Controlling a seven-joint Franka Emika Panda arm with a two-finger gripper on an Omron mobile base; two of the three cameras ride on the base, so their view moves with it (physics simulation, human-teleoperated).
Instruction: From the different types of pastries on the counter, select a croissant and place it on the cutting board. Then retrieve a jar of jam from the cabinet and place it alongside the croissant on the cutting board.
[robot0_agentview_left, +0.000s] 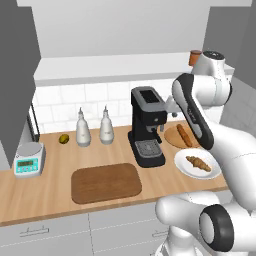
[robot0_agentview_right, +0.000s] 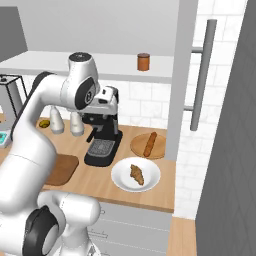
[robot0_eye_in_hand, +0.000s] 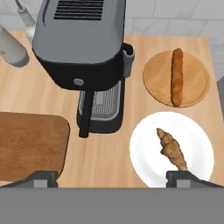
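Counter (robot0_agentview_left: 55, 165) partly behind the arm; croissant (robot0_eye_in_hand: 172, 149) visible, tool (robot0_eye_in_hand: 112, 178) fingers spread wide.

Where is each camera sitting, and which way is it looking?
Left base view: behind the arm's left, facing forward and down at the counter; white arm rises lower right.
Right base view: behind the arm's right, same counter; arm rises lower left.
Hand view: on the hand, looking down past the gripper at the coffee machine.
All three share the croissant on its white plate and the cutting board.
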